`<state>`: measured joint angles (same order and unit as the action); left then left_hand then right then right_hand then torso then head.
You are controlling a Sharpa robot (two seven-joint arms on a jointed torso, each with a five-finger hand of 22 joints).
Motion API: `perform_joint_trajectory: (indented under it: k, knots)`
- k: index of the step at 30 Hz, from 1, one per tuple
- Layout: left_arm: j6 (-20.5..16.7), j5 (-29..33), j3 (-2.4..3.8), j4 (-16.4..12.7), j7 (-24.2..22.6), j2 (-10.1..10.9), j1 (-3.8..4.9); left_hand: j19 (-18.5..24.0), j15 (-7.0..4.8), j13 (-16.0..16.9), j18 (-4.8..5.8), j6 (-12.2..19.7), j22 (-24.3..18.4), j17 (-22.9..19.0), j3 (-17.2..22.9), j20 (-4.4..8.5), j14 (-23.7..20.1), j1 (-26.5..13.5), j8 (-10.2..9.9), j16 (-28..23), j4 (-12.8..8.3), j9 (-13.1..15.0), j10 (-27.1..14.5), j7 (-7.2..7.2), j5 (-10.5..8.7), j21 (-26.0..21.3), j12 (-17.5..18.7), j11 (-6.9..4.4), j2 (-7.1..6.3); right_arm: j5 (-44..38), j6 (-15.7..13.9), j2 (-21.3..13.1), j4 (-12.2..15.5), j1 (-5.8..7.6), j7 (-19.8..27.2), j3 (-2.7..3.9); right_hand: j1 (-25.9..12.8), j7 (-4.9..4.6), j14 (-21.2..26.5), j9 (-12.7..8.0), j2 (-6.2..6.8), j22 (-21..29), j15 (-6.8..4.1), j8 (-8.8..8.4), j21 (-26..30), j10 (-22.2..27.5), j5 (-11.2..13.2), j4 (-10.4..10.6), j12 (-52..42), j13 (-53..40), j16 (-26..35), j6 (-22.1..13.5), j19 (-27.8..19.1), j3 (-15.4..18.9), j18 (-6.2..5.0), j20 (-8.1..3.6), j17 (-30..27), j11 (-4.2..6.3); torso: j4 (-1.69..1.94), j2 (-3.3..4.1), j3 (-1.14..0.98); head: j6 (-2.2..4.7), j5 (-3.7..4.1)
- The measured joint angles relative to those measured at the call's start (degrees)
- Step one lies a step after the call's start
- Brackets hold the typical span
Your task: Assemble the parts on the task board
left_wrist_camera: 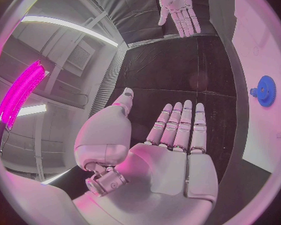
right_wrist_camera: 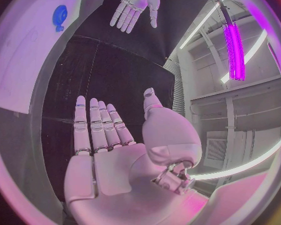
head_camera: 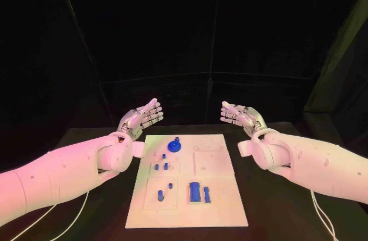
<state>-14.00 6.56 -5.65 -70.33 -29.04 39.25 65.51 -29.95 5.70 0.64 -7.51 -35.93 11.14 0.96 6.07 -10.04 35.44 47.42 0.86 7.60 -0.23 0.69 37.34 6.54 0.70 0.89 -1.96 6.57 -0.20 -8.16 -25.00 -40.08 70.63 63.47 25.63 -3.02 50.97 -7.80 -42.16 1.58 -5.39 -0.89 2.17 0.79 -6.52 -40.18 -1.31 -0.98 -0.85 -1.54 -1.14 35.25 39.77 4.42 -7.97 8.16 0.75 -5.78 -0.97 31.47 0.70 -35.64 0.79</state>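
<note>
The white task board (head_camera: 215, 198) lies in the middle of the black table. A round blue gear-like part (head_camera: 175, 144) stands at its far left, seen too in the wrist views as a blue part (left_wrist_camera: 265, 90) and a blue part (right_wrist_camera: 58, 17). Small blue pegs (head_camera: 161, 165) sit below it, and two longer blue pieces (head_camera: 199, 192) and a small peg (head_camera: 160, 194) lie nearer me. My left hand (head_camera: 141, 118) hovers open, thumb up, beyond the board's far left corner. My right hand (head_camera: 241, 116) hovers open past the far right corner. Both hold nothing.
Bare black table (head_camera: 276, 209) runs on both sides of the board. White cables (head_camera: 69, 219) trail along the near left and near right. Dark curtains close off the back.
</note>
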Motion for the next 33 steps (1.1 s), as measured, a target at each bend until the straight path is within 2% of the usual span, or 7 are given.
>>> perform_joint_trajectory:
  k: [4,6,11,16,20,24,33]
  knots:
    - [-3.96,-0.64,1.41,-4.51,0.01,1.37,-1.27,4.52,-2.15,-0.3,0.88,5.41,-1.68,-0.48,-1.41,1.52,-5.34,-7.15,-0.18,-1.12,0.08,-0.34,-5.63,-1.0,-0.26,-0.41,0.87,-1.03,0.1,1.2,-3.24,-1.51,6.4,-1.15,0.4,1.03,-7.73,1.19,6.42,-0.77,2.37,0.43,-1.09,-0.34,1.05,6.06,0.5,0.44,0.2,0.75,0.37,-5.38,-6.03,-2.14,0.89,-1.25,-0.36,1.96,0.53,-0.17,-0.4,0.96,-0.6]
    - [-6.41,-1.04,2.15,-7.0,0.01,2.09,-1.99,6.88,-3.28,-0.37,0.89,8.21,-2.55,-0.62,-2.83,2.31,-8.12,-10.86,-0.45,-1.68,0.11,-0.44,-8.56,-2.4,-0.26,-0.41,1.14,-2.43,0.14,1.93,-5.17,-2.21,9.43,-1.72,0.7,1.51,-11.1,1.71,9.22,-1.0,3.22,0.55,-1.38,-0.35,2.18,8.72,0.61,0.71,0.42,0.98,0.66,-7.73,-8.66,-2.64,1.4,-1.79,-0.47,2.99,0.72,-0.23,-0.52,1.15,-0.71]
    - [-14.4,-2.44,4.0,-13.67,0.0,3.81,-3.87,11.19,-4.65,-0.47,2.39,13.4,-4.16,-0.77,-4.64,3.76,-13.24,-17.71,-0.44,-4.21,0.22,-0.55,-13.97,-4.71,-0.26,-0.41,1.4,-4.75,0.18,4.2,-10.66,-3.79,15.89,-2.84,1.64,2.51,-18.53,3.73,15.35,-1.33,4.43,0.71,-1.83,-0.34,4.59,14.65,0.94,0.82,0.48,1.27,0.66,-12.79,-14.49,-3.47,1.78,-3.44,-0.6,4.63,0.89,-0.27,-0.65,1.26,-0.78]
    - [-21.23,-3.75,5.13,-17.67,-0.03,4.95,-4.96,14.48,-5.18,-0.53,4.92,17.39,-5.39,-0.86,-5.12,5.57,-17.16,-22.95,-0.43,-6.07,0.23,-0.55,-18.06,-5.66,-0.48,-0.66,1.58,-5.76,0.19,5.93,-14.69,-4.48,18.76,-3.37,2.4,2.91,-24.59,6.01,20.37,-1.44,4.97,0.75,-2.01,-0.53,5.47,19.38,0.94,0.98,0.48,1.39,0.88,-16.99,-19.19,-3.76,4.47,-6.04,-0.63,5.27,0.94,-0.29,-0.68,1.27,-0.79]
    - [-25.05,-4.53,5.51,-19.19,-0.05,5.35,-5.38,16.86,-5.49,-0.56,5.51,20.4,-7.52,-0.86,-5.44,7.95,-20.12,-26.93,-0.64,-6.76,0.23,-0.61,-21.23,-6.15,-0.48,-0.66,1.58,-6.16,0.2,6.82,-16.42,-4.58,19.14,-3.4,2.79,2.95,-28.81,6.93,23.89,-1.45,5.17,0.81,-2.07,-0.56,5.88,22.72,0.94,0.95,0.48,1.44,0.88,-19.92,-22.49,-3.99,5.81,-7.13,-0.65,5.55,0.96,-0.29,-0.69,1.27,-0.79]
    - [-27.19,-5.03,5.55,-19.47,-0.06,5.41,-5.43,18.77,-5.6,-0.56,6.29,22.76,-9.27,-0.86,-5.48,9.04,-22.47,-30.05,-0.64,-6.96,0.2,-0.62,-23.69,-6.34,-0.48,-0.66,1.58,-6.4,0.21,7.37,-17.37,-4.6,19.16,-3.4,3.0,2.95,-32.14,7.36,26.62,-1.47,5.29,0.81,-2.15,-0.56,6.14,25.35,0.94,1.01,0.48,1.46,0.88,-22.23,-25.07,-4.05,6.7,-7.66,-0.69,5.61,0.97,-0.29,-0.7,1.27,-0.79]
    - [-29.04,-5.53,5.56,-19.5,-0.06,5.43,-5.43,22.21,-5.68,-0.56,6.28,26.85,-10.73,-0.91,-5.75,9.88,-26.49,-35.42,-0.63,-7.21,0.22,-0.62,-27.88,-6.52,-0.48,-0.66,1.58,-6.55,0.21,7.97,-18.34,-4.6,19.17,-3.4,3.23,2.95,-37.95,7.73,31.47,-1.51,5.36,0.8,-2.11,-0.56,6.14,29.92,0.94,1.01,0.48,1.46,0.88,-26.28,-29.66,-4.05,6.69,-7.98,-0.68,5.77,0.97,-0.29,-0.7,1.27,-0.79]
